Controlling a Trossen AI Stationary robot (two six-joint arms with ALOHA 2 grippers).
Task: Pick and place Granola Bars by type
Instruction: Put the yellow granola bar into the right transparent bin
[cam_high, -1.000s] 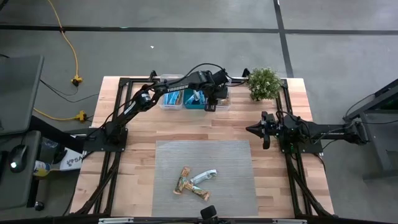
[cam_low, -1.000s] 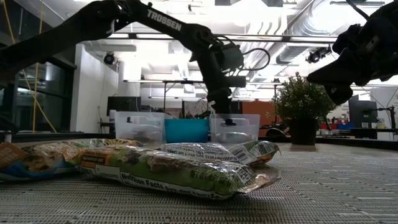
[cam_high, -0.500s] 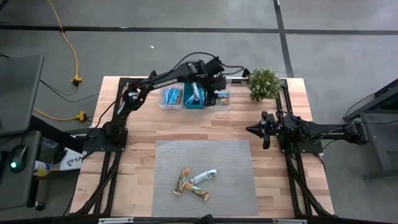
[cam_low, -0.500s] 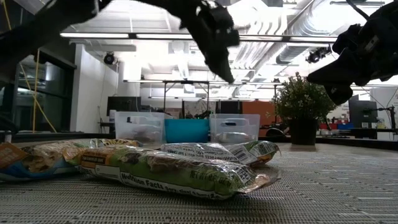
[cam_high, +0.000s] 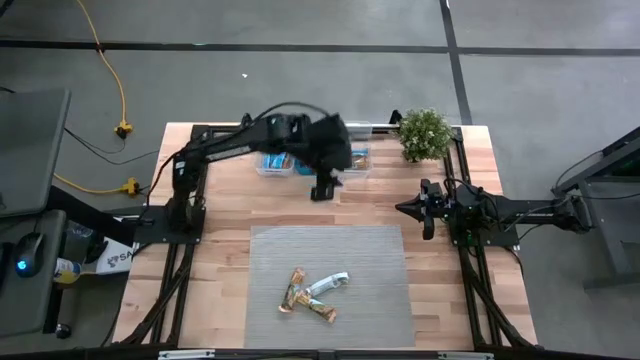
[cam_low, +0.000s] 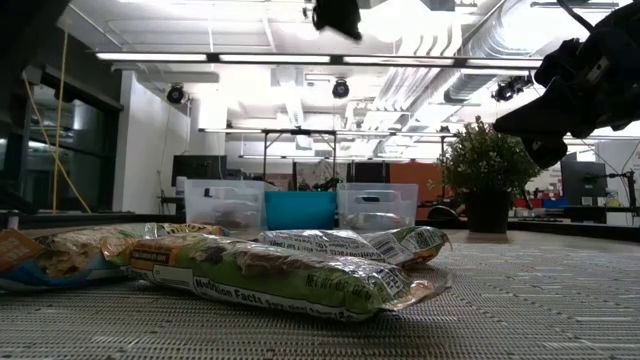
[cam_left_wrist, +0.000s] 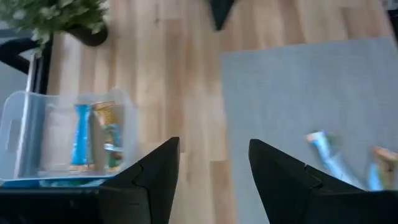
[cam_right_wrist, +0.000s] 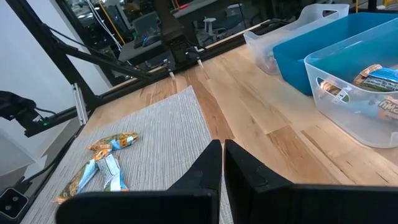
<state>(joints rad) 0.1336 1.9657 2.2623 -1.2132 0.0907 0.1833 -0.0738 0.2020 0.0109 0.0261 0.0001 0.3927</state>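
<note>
A: Looking down from above, the left gripper (cam_high: 322, 190) has pulled back from the bins (cam_high: 312, 160) and now hangs over bare table (cam_high: 230, 205), between bins and mat (cam_high: 380, 280). The right gripper (cam_high: 420, 210) waits at the mat's far right corner.

B: And level with the table?

A: The left gripper is lifted almost out of the top edge; a second ago it hung right over the bins. Bars (cam_low: 290, 270) lie on the mat in front.

B: Its own wrist camera?

A: Left fingers (cam_left_wrist: 155, 171) stand apart with nothing between them. A clear bin (cam_left_wrist: 68, 137) holds bars; more lie on the mat.

B: The right wrist?

A: Right fingers (cam_right_wrist: 205, 168) are pressed together, empty. Three bars wait on the mat. I judge one drop done, next pick coming.
</note>
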